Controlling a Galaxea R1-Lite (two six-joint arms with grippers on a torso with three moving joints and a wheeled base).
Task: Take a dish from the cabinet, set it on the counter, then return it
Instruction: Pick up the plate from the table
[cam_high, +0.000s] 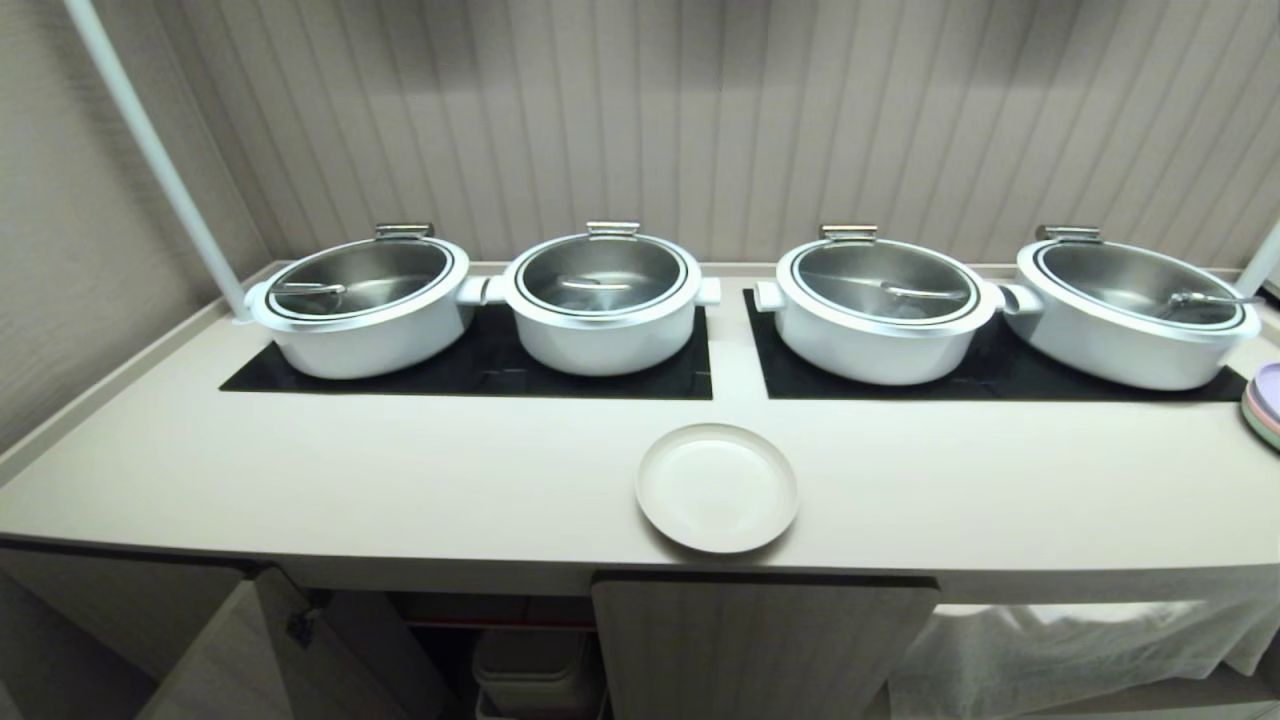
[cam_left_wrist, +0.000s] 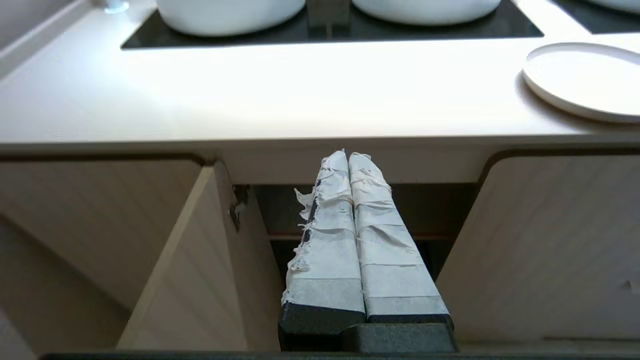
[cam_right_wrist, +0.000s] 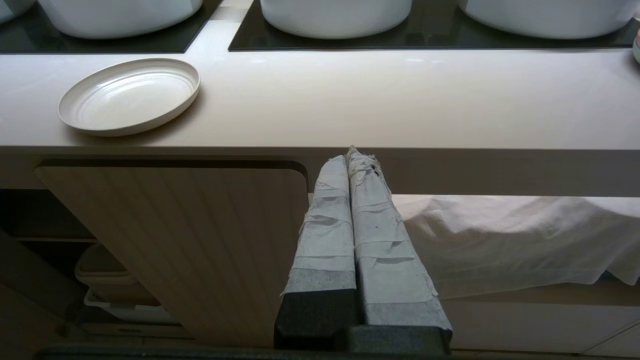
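With the dish (cam_high: 717, 487) resting on the bench (cam_high: 400, 470), both our tools pressed together and empty, we next return it to the cabinet (cam_high: 765, 640)

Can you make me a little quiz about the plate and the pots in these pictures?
1. True or false: the plate sits on the counter, near its front edge.
2. How many white pots stand on the black panels? A) two B) four C) six
3. Fill in: the cabinet door on the left is swung ____.

Key:
1. True. The left hand and right hand are both shut, holding nothing, down in front of the cabinet.
2. B, four, two on each panel.
3. Open; the door beside it is closed.
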